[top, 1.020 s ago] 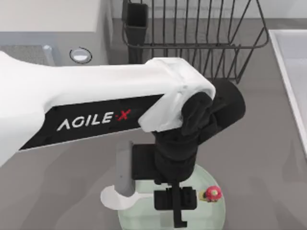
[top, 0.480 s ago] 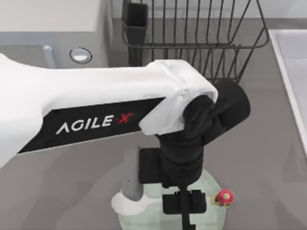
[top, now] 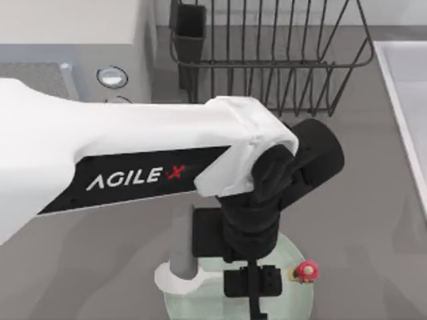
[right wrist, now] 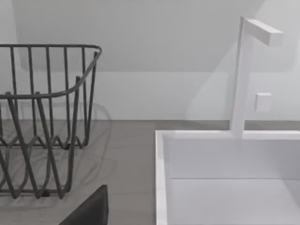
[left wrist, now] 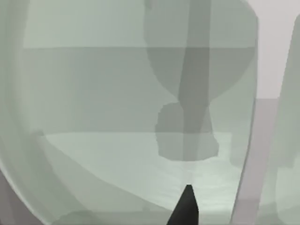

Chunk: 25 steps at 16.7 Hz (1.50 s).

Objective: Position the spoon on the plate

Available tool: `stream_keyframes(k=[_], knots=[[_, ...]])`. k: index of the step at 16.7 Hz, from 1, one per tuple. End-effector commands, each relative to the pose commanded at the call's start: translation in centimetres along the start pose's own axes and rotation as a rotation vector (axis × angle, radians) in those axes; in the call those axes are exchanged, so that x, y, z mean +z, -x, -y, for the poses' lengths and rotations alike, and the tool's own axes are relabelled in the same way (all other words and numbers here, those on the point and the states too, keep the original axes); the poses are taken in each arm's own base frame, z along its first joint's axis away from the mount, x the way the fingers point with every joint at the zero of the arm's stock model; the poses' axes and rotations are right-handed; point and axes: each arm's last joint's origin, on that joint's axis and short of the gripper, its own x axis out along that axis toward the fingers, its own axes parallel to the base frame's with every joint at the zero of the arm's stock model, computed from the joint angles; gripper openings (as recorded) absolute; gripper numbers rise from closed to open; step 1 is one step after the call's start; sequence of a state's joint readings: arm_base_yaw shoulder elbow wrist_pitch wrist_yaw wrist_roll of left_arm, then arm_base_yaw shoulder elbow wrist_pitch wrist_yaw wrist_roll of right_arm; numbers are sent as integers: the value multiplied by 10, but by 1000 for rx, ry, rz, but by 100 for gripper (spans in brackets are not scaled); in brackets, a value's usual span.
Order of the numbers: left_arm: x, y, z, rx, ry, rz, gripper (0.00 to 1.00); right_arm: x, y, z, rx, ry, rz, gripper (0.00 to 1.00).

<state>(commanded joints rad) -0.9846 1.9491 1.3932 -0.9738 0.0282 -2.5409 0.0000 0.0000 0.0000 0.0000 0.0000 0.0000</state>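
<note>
My left gripper (top: 253, 293) hangs low over the pale mint-green plate (top: 291, 301) at the table's front centre. It is shut on the middle of the white spoon's handle. The spoon lies crosswise above the plate: its rounded bowl (top: 175, 277) pokes past the plate's left rim and its red-pink knob (top: 307, 270) sits over the right part. In the left wrist view the glossy plate (left wrist: 93, 140) lies close below, with one dark fingertip (left wrist: 186, 207) over it. A dark part of my right gripper (right wrist: 91, 211) shows in its wrist view, away from the plate.
A black wire dish rack (top: 267, 53) stands at the back centre, also in the right wrist view (right wrist: 42, 117). A white sink basin (top: 407, 100) runs along the right side, with a white faucet (right wrist: 241, 75). A white block (top: 67, 27) occupies the back left.
My left gripper carried the spoon to the right over the plate, then eased back a little to the left. The knob went from the plate's right part out to its rim and slightly back.
</note>
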Motion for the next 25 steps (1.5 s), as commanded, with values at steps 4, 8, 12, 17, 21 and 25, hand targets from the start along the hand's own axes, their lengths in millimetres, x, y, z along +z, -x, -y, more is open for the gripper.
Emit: stream_keyframes(k=[4,8,12,17,21,25], knots=[[5,-23,1,-2,-2,66,0,0,0,0,0,0,0,100],[7,-29,0,5,-2,82,0,0,0,0,0,0,0,100],[7,-29,0,5,-2,82,15,0,0,0,0,0,0,100],[7,-29,0,5,-2,82,53,0,0,0,0,0,0,100],[7,-29,0,5,-2,82,83,0,0,0,0,0,0,100],[7,-29,0,5,-2,82,100,0,0,0,0,0,0,100]])
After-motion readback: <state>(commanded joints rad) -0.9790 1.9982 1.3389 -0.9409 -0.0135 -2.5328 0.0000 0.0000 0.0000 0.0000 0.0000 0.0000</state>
